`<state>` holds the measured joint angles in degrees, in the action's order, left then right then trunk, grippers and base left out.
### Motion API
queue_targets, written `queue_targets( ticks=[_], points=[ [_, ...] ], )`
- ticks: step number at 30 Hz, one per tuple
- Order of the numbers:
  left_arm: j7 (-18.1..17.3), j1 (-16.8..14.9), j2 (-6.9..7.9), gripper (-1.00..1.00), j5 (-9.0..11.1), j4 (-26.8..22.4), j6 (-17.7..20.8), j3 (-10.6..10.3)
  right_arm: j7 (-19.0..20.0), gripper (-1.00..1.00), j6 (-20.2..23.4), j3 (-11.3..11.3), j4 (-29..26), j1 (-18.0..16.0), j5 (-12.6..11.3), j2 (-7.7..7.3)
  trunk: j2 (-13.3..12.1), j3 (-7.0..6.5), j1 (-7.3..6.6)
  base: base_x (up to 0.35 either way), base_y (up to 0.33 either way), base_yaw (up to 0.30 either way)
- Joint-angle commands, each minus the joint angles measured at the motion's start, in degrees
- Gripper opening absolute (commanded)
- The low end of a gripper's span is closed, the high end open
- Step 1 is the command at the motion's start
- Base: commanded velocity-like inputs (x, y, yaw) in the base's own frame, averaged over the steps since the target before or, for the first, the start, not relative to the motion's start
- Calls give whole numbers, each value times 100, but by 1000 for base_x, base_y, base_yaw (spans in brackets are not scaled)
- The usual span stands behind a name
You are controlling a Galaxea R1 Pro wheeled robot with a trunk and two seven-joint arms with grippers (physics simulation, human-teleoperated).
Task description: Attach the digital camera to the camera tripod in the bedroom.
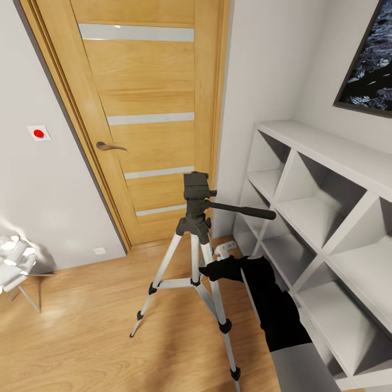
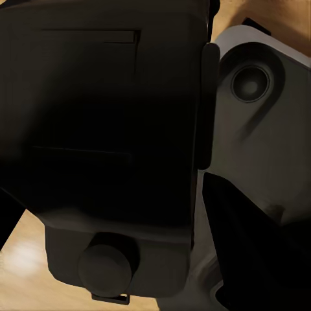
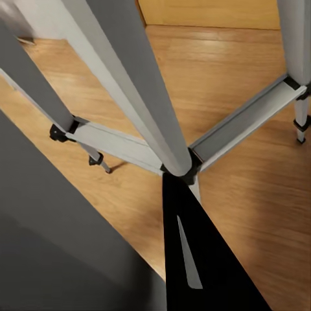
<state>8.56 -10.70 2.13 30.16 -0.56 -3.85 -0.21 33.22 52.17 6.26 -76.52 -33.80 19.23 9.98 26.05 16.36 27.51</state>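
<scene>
While my right pincer [image 1: 209, 270] sits at the camera tripod [image 1: 195, 239], against its near leg [image 1: 215, 294] above the spreader brace [image 3: 126, 146], I cannot tell whether it is spread or pinching. Tripod: upright on plank floor [image 1: 81, 337], before door [image 1: 147, 109], beside shelving [image 1: 326, 218]. Risk: a sideways nudge could tip it; head [image 1: 196, 188] bare, digital camera unmounted.

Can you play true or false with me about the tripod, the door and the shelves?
1. The camera tripod stands upright on the wood floor. True.
2. The wooden door is wide open. False: it is shut.
3. A camera sits on the tripod's head. False: the head is bare.
4. The right gripper is beside a tripod leg. True.
5. The white shelving is left of the tripod. False: it is to the right.
</scene>
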Motion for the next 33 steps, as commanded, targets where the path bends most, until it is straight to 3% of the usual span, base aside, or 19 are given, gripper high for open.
queue_targets(
  ticks=[1,5,6,8,10,11,12,13,14,17,18,19,24,26,31,32,33],
  points=[
    [9,-2,1,-100,-6,-5,-9,-5,37,-100,-16,-6,-4,-4,174,2,8,10,3,0,0,0],
    [28,-8,98,-100,-52,-249,24,-52,43,-100,-19,-3,0,-4,156,2,8,10,3,0,0,0],
    [41,-10,212,-100,-140,-982,266,-79,39,-100,-19,-7,32,-4,148,2,8,10,3,0,0,0],
    [45,-10,294,-100,-356,-1719,807,-97,37,-100,-15,-7,53,-4,147,2,8,10,3,0,0,0],
    [54,-11,444,-100,-774,-3087,2108,-96,36,-100,-9,-4,66,-4,155,2,8,10,3,0,0,0],
    [65,-11,485,-100,-873,-3502,2494,-92,36,-100,-8,-4,68,-4,158,2,8,10,3,0,0,0],
    [123,-13,563,-100,-1040,-4379,3280,-81,36,-100,-7,0,71,-4,162,2,8,10,3,0,0,0],
    [173,-16,601,-100,-1107,-4818,3667,-75,36,-100,-7,1,72,-4,163,2,8,10,3,0,0,0],
    [317,-22,681,-100,-1202,-5668,4401,-62,35,-100,-4,3,71,-4,165,2,8,10,3,0,0,0],
    [712,-75,837,-100,-1295,-6904,5536,78,35,-100,-3,5,74,-4,165,2,8,10,3,0,0,0],
    [1059,-660,928,-100,-1309,-7512,6096,279,40,-100,2,6,75,-4,162,2,8,10,3,0,0,0],
    [1147,-1190,943,-100,-1304,-7559,6230,333,42,-100,7,6,75,-4,161,2,8,10,3,0,0,0],
    [1217,-2171,960,-100,-1296,-7085,6339,378,39,-100,11,6,76,-4,160,2,8,10,3,0,0,0],
    [1228,-2726,970,-100,-1297,-6661,6355,381,37,-100,12,6,76,-4,160,2,8,10,3,0,0,0],
    [1234,-3708,984,-100,-1301,-5981,6365,387,40,-100,13,6,76,-4,160,2,8,10,3,0,0,0],
    [1237,-4439,958,-100,-1302,-5498,6363,389,43,-100,13,6,76,-4,160,2,8,10,3,0,0,0],
    [1240,-4592,947,-100,-1302,-5388,6361,389,41,-100,13,8,76,-4,160,2,8,10,3,0,0,0]
  ],
)
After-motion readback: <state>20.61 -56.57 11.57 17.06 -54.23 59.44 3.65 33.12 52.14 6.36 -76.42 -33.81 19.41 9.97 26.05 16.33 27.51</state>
